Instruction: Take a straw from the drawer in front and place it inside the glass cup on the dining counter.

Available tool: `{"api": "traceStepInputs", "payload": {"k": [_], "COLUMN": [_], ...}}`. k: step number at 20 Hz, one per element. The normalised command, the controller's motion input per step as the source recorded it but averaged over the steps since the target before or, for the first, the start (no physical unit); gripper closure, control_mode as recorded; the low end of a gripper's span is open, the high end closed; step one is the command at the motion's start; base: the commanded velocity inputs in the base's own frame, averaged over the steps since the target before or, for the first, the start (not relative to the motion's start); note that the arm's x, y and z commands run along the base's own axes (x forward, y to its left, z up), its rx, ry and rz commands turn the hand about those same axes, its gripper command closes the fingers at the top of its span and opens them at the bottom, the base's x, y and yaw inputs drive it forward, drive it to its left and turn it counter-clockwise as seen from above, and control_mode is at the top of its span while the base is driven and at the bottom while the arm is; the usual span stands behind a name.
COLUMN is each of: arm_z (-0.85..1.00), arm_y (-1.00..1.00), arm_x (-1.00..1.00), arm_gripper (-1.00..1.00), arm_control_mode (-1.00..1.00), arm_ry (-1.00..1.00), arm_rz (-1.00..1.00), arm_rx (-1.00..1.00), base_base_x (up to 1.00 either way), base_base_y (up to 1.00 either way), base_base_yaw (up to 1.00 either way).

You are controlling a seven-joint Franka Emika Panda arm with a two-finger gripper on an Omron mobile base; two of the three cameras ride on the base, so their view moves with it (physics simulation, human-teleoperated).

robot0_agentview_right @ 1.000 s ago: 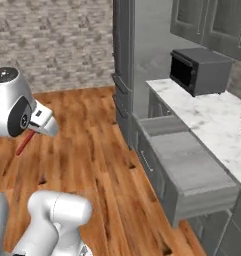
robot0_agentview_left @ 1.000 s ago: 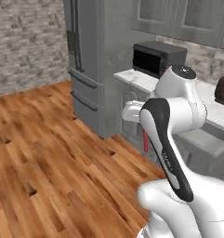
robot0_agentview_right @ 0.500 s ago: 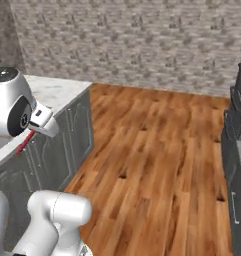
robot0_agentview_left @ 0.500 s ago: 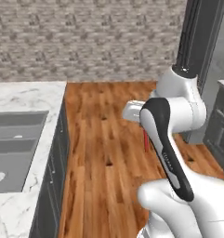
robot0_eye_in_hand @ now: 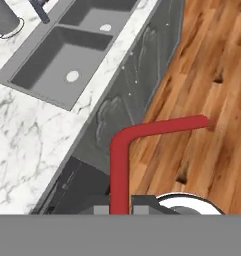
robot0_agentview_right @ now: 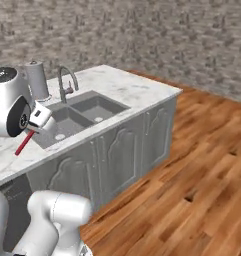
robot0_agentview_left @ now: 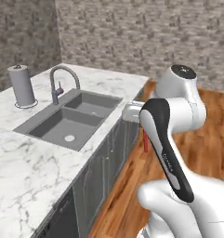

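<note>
Straw [robot0_eye_in_hand: 120, 165] pickup looks done, red bent straw pinched in the nearly closed tool [robot0_agentview_right: 31, 131] and carried beside the marble counter [robot0_agentview_left: 25, 158] with its double sink [robot0_agentview_left: 71, 118], glass cup not reached, so transport and drop-in remain.

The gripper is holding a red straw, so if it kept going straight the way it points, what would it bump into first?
Probably the wood floor beside the grey cabinet front. The gripper, shut on the red straw, points downward past the marble counter edge. Depth is unclear, so the cabinet could come first.
</note>
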Motion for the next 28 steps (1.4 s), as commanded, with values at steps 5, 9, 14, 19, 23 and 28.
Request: {"api": "traceStepInputs", "payload": {"k": [5,9,14,19,23,28], "arm_z": [0.00,0.00,0.00,0.00,0.00,0.00], "arm_y": [0.00,0.00,0.00,0.00,0.00,0.00], "arm_x": [0.00,0.00,0.00,0.00,0.00,0.00], "arm_gripper": [1.00,1.00,1.00,1.00,1.00,1.00], "arm_control_mode": [1.00,1.00,1.00,1.00,1.00,1.00], "arm_ry": [0.00,0.00,0.00,0.00,0.00,0.00], "arm_rz": [0.00,0.00,0.00,0.00,0.00,0.00], "arm_rx": [0.00,0.00,0.00,0.00,0.00,0.00], "base_base_x": [0.00,0.00,0.00,0.00,0.00,0.00], "base_base_y": [0.15,0.15,0.15,0.17,0.41,0.79], "base_base_yaw": [0.72,0.71,0.68,0.62,0.47,0.19]}}
